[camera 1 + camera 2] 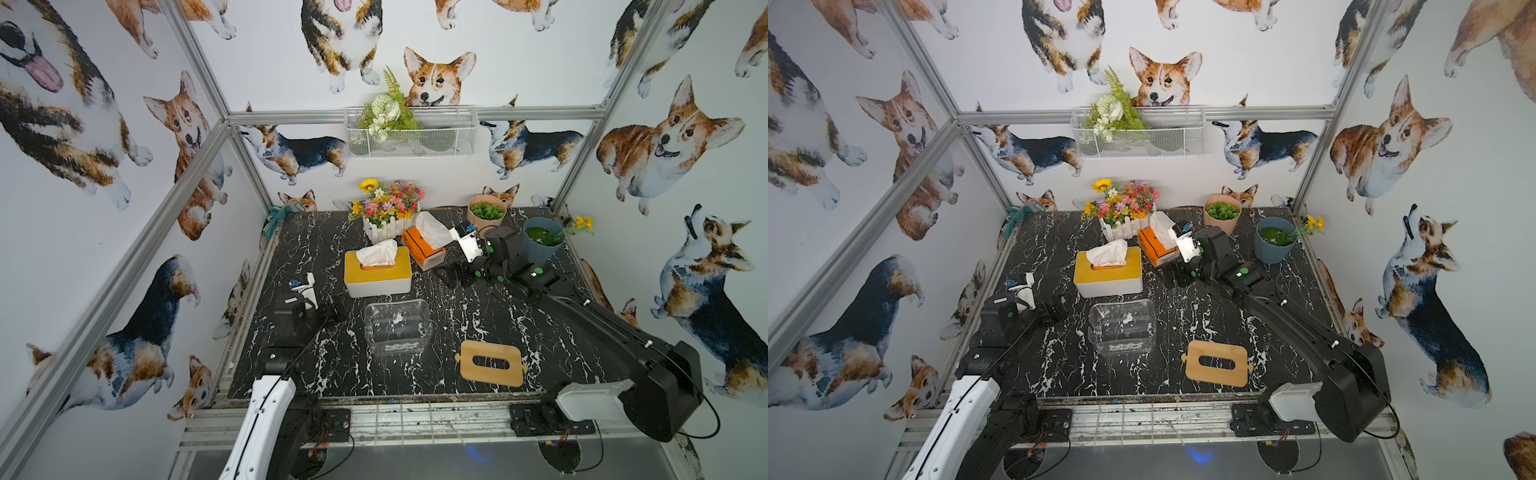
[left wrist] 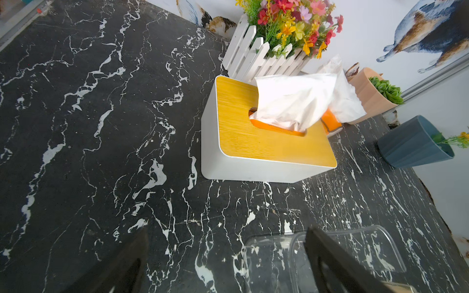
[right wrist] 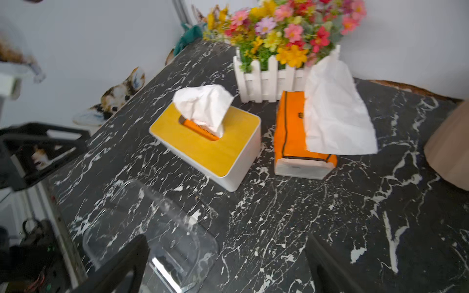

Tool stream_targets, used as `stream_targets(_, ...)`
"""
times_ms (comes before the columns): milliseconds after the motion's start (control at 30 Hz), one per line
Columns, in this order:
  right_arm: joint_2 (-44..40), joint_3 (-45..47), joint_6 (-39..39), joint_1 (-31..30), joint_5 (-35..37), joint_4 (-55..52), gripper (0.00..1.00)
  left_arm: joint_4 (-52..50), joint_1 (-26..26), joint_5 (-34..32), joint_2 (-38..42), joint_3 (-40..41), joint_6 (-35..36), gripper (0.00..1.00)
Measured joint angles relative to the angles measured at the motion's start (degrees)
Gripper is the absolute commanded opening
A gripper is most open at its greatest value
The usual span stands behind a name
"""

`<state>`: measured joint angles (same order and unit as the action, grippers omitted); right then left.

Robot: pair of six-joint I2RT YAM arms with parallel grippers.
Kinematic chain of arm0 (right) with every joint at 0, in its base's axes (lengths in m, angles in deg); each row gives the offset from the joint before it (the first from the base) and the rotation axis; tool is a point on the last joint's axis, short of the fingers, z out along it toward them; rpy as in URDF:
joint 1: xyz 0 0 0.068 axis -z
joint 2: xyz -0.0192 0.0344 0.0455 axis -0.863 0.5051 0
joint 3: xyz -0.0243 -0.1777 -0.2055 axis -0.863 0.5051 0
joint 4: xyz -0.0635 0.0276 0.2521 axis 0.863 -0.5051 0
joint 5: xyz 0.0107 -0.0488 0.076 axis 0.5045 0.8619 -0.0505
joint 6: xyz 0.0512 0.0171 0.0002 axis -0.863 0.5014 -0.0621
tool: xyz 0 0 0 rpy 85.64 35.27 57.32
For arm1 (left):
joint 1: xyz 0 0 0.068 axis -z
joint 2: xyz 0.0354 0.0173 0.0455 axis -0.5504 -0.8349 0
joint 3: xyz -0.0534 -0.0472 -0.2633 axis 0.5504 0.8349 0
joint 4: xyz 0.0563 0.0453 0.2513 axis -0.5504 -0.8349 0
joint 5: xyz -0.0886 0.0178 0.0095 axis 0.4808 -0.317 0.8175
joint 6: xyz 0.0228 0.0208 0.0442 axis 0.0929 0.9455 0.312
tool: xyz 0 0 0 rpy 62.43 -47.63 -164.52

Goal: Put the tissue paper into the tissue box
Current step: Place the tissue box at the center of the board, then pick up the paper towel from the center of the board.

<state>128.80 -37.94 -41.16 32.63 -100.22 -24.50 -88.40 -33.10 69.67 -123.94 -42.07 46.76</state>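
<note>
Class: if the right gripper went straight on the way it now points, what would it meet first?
Probably the white tissue box, whose end the right gripper faces; depth is unclear, so it might graze the tabletop first.

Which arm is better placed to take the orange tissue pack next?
Right, probably. The right tool, open, hangs just beside the orange tissue pack; the left tool, also open, is farther away, past the white tissue box.

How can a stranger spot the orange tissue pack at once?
Find the white picket planter of flowers at the back of the table. The orange tissue pack lies just before it. Unlike the lidded white box beside it, it is a soft orange wrapper.
</note>
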Motion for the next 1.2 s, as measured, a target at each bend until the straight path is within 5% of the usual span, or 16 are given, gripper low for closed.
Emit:
stream_targets(333,20.63,-12.87,-10.19,6.64,-0.98,5.57,1.0,0.37,0.0,0.07,-0.5,0.0,0.0,1.0)
stream_targets(700,42.38,-35.95,-6.12,6.51,6.56,-0.02,1.0,0.42,0.0,0.63,-0.74,-0.02,0.02,1.0)
stream_targets(1200,51.71,-43.76,0.31,4.17,6.25,-6.51,1.0,0.39,0.0,0.61,-0.68,-0.02,0.02,1.0)
